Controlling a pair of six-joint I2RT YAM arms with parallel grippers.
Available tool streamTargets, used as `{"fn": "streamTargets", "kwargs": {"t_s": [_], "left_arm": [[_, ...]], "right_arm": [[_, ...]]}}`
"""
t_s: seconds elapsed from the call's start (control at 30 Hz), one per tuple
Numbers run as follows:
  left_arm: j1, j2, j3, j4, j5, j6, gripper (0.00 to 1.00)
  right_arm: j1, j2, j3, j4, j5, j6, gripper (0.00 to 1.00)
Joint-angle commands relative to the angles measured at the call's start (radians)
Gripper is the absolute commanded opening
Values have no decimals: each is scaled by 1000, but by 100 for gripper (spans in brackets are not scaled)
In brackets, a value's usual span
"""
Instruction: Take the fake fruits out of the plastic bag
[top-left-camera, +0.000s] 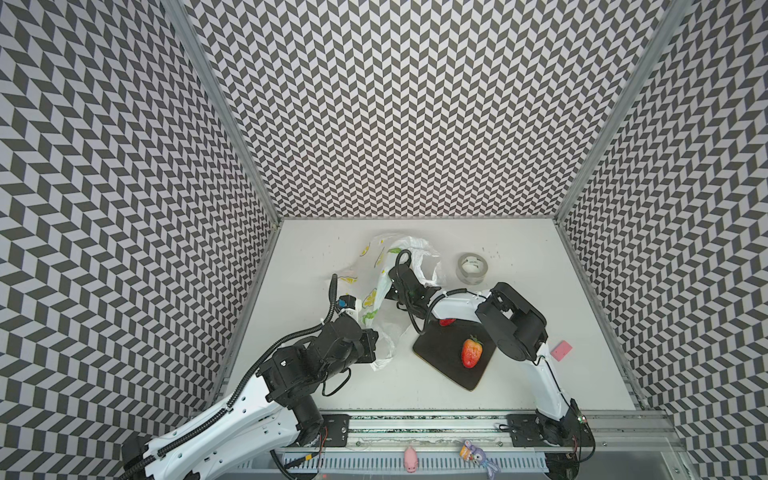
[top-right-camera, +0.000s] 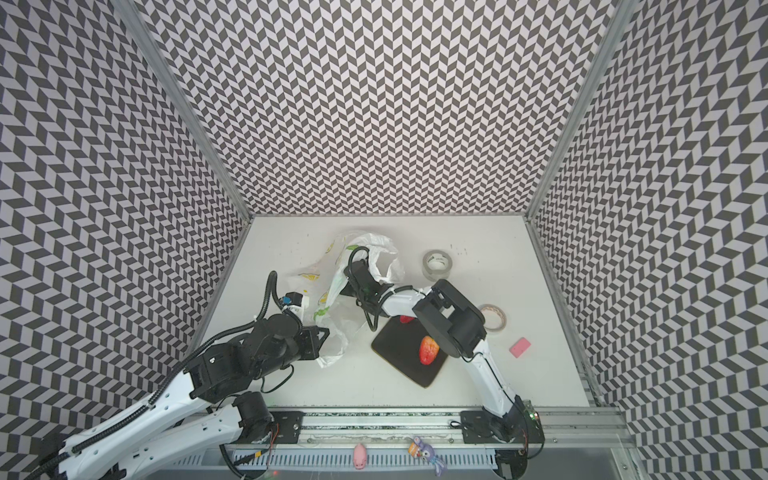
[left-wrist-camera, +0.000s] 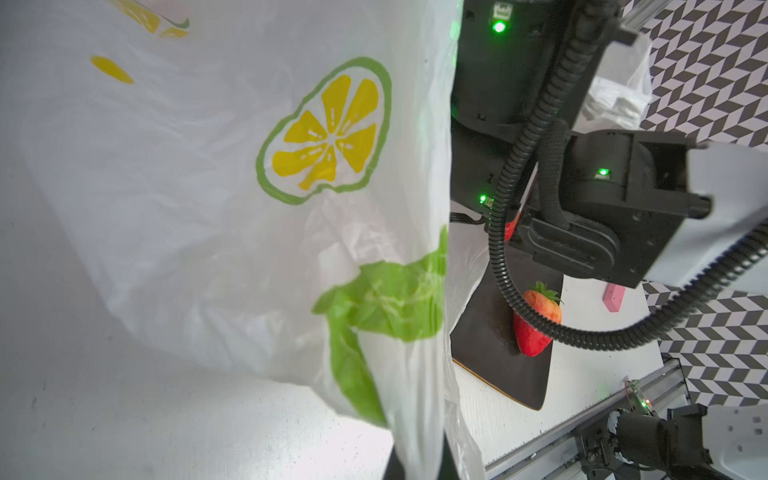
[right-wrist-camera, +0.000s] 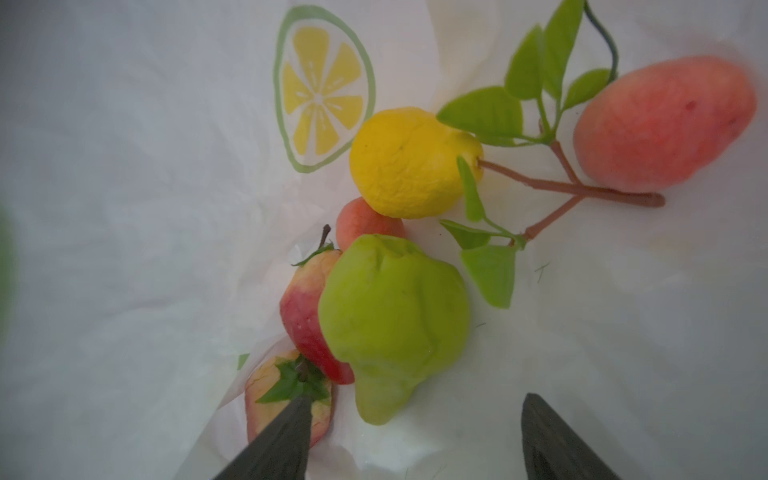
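At mid-table, plastic bag (top-left-camera: 376, 291) (top-right-camera: 374, 249): crumpled white film printed with lemon slices; it stands raised off the table (top-left-camera: 519, 374), one edge held up by the left arm.
Left gripper (left-wrist-camera: 419, 461): closed, pinching a fold of the plastic bag between its fingertips; the film spreads away from the pinch and fills most of the left wrist view.
Right gripper (right-wrist-camera: 415, 440): inside the bag mouth, jaws spread wide, gripping nothing; in both top views the bag hides its fingers.
Green pear (right-wrist-camera: 390, 316): inside the bag; its narrow end lies between the right fingertips, nearer one, with a clear gap to the other.
Capped strawberry (right-wrist-camera: 286, 399): inside the bag, partly behind one right finger (right-wrist-camera: 282, 436); contact cannot be determined.
Red stemmed fruit (right-wrist-camera: 305, 316): inside the bag, touching the green pear.
Small pink fruit (right-wrist-camera: 361, 222): inside the bag, between the green pear and the yellow pear (right-wrist-camera: 409, 164).
Leafy twig (right-wrist-camera: 561, 183): joined to the yellow pear.
Pink oblong fruit (right-wrist-camera: 665, 120): inside the bag, beside the twig, apart from the pile.
Dark board (top-left-camera: 440, 357): on the table, just beside the bag, partly under the right arm.
Large strawberry (top-left-camera: 471, 352) (top-right-camera: 429, 350): outside the bag, lying on the dark board.
Red fruit (top-left-camera: 447, 321): at the board's rear edge, mostly hidden by the right arm.
Tape roll (top-left-camera: 471, 268): on the table, near the bag, not touching it.
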Motion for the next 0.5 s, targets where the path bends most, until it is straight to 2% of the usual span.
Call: {"fn": "streamTargets", "kwargs": {"t_s": [0.0,0.17,0.23,0.3,0.47], "left_arm": [[-5,-6,-8,-15,14,5,0],[-5,-1,-7,-13,27,12,0],[-5,0,-9,-10,32,14,0],[-6,-1,-8,-8,36,19,0],[-6,2,-4,4,54,35,0]], "right_arm": [[-11,35,52,47,33,81,79],[-14,56,74,70,30,93,81],[-15,61,83,82,31,95,87],[-15,73,108,75,32,96,88],[-15,112,165,49,51,118,89]]}}
